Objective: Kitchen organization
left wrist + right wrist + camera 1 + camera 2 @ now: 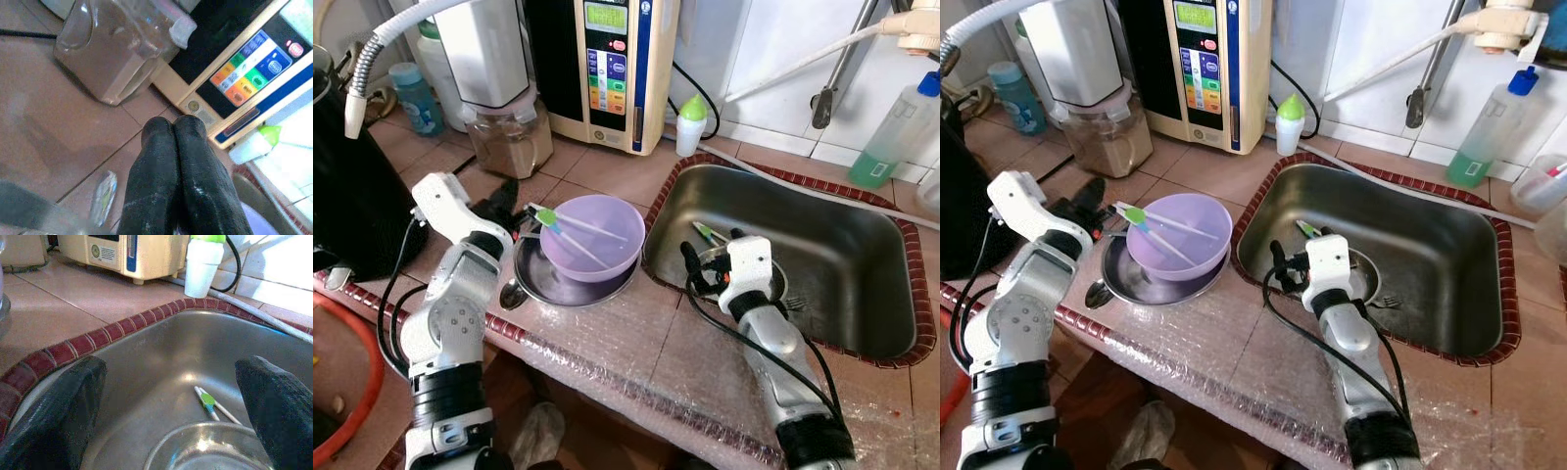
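Observation:
A purple bowl [592,240] rests in a steel dish [533,282] on the counter, left of the sink [862,211]. White training chopsticks with a green clip [548,217] lie across the bowl's rim. My left gripper [505,201] hovers just left of the bowl, its fingers [171,161] pressed shut with nothing seen between them. My right gripper [710,250] is down inside the sink, open, with its fingers [274,406] spread above a round steel dish [195,450]. A second pair of green-clipped chopsticks [209,402] lies on the sink floor just beyond it.
A water machine [607,69] and a jar of brown powder [514,142] stand behind the bowl. A black appliance [352,196] is at far left. A small green-capped bottle [690,125] and a green soap bottle [891,127] flank the sink. Bubble wrap [636,362] covers the counter front.

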{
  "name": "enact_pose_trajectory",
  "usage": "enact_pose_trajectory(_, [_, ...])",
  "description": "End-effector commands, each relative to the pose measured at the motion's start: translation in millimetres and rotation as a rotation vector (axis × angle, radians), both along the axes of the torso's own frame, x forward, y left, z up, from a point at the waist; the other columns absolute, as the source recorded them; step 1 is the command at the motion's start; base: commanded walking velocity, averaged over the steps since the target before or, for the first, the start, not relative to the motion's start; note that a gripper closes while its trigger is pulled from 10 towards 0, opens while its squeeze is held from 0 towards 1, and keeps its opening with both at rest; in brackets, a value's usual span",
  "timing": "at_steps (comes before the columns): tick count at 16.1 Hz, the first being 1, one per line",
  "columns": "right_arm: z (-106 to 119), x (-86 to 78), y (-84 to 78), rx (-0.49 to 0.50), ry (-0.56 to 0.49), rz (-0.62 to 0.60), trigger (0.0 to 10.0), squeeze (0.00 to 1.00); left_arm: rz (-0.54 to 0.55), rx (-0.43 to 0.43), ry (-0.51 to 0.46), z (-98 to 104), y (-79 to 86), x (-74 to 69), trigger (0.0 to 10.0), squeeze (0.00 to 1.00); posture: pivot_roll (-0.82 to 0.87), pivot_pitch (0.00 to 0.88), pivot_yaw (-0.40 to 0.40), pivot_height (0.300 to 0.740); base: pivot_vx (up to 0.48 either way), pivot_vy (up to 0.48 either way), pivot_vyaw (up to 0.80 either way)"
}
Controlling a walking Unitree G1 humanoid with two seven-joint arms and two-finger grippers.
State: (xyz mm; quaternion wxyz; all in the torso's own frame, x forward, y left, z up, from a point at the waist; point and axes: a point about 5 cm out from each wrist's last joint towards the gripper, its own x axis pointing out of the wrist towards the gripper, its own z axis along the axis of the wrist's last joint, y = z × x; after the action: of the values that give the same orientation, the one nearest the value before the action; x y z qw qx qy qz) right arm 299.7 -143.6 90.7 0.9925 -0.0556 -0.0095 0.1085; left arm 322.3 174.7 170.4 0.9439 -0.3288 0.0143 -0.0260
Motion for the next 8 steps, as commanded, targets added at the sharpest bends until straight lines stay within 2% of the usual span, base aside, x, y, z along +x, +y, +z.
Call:
enact_pose_trajectory(1, [4.2, 3.6, -0.2, 0.008, -0.020, -0.001, 10.0, 0.00, -0.010, -0.007, -0.043, 13.4, -2.4, 1.3, 0.0, 0.00, 0.04, 0.000, 0.012, 0.740, 0.000, 0.000, 0.00])
enact_pose_trajectory(3, [3.4, 4.6, -0.7, 0.008, -0.016, -0.005, 10.0, 0.00, -0.012, 0.005, -0.041, 13.0, -2.1, 1.2, 0.0, 0.00, 0.04, 0.000, 0.021, 0.740, 0.000, 0.000, 0.00])
enact_pose_trajectory(4, [2.8, 4.0, -0.5, 0.007, -0.016, -0.003, 10.0, 0.00, -0.008, 0.022, -0.040, 12.3, -1.2, 0.5, 10.0, 0.00, 0.04, 0.000, 0.018, 0.740, 0.000, 0.000, 0.00])
enact_pose_trajectory(5, [2.4, 3.8, -0.3, 0.008, -0.016, -0.002, 10.0, 0.00, 0.012, 0.011, -0.037, 9.5, 1.9, -0.7, 10.0, 0.79, 0.04, 0.000, 0.018, 0.740, 0.000, 0.000, 0.00])
enact_pose_trajectory(6, [2.4, 4.3, -0.6, 0.010, -0.018, -0.004, 10.0, 0.00, 0.026, -0.035, -0.050, 6.5, 4.6, -4.1, 10.0, 1.00, 0.04, 0.000, 0.020, 0.740, 0.000, 0.000, 0.00])
enact_pose_trajectory(8, [1.7, 4.2, -1.1, 0.012, -0.018, -0.009, 10.0, 0.00, 0.094, -0.058, -0.035, -2.4, 13.7, -9.6, 10.0, 1.00, 0.04, 0.000, 0.020, 0.740, 0.000, 0.000, 0.00])
